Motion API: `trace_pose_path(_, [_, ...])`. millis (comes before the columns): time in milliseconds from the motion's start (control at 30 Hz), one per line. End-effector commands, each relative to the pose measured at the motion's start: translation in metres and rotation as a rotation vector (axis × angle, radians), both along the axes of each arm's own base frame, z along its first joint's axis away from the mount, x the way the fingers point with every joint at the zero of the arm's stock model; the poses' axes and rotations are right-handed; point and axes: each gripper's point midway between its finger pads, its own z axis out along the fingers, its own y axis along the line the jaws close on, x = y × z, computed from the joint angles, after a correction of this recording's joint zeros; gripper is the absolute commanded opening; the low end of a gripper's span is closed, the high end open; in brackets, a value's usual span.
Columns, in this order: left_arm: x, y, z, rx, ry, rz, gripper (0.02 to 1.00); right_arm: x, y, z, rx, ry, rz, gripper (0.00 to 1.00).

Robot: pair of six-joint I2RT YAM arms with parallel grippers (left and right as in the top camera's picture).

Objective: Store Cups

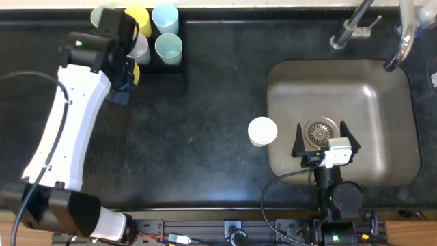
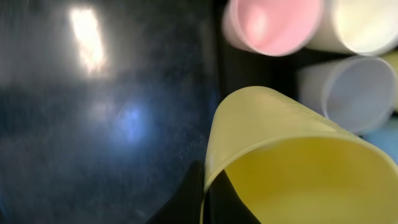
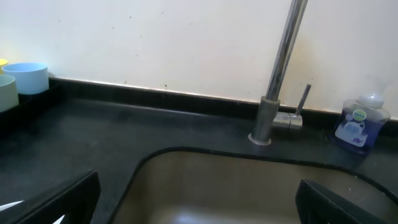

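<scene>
L gripper (image 1: 128,74) clenched on rim of yellow cup (image 2: 292,162), at black tray (image 1: 171,80) w/ other cups (image 1: 168,48) near back wall. R gripper (image 1: 321,128) released, jaws wide, over sink (image 1: 382,89). White cup (image 1: 262,131) stands on counter (image 1: 205,102), just beside sink.

A yellow cup (image 2: 292,162) tilts beside racked cups (image 1: 168,46); a white cup (image 1: 262,130) sits near the sink (image 1: 382,102).

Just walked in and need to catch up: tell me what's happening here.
The left gripper holds a yellow cup by its rim at the black tray at the counter's back left, where other cups stand. A white cup stands on the counter beside the sink. The right gripper is open and empty over the sink.
</scene>
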Motion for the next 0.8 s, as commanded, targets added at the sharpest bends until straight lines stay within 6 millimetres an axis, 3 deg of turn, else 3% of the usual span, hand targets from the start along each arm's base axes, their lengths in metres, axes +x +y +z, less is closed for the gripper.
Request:
trace_pose_path(33, [0.003, -0.003, -0.009, -0.05, -0.037, 0.148, 0.036, 0.0, -0.001, -0.003, 0.007, 0.0, -0.004, 0.998])
trace_pose_path(433, [0.037, -0.008, -0.053, -0.079, -0.011, 0.163, 0.036, 0.0, -0.001, -0.003, 0.007, 0.0, -0.004, 0.996])
trace_pose_path(800, [0.043, -0.003, -0.08, -0.094, 0.042, 0.209, 0.036, 0.0, -0.001, -0.003, 0.007, 0.0, -0.004, 0.998])
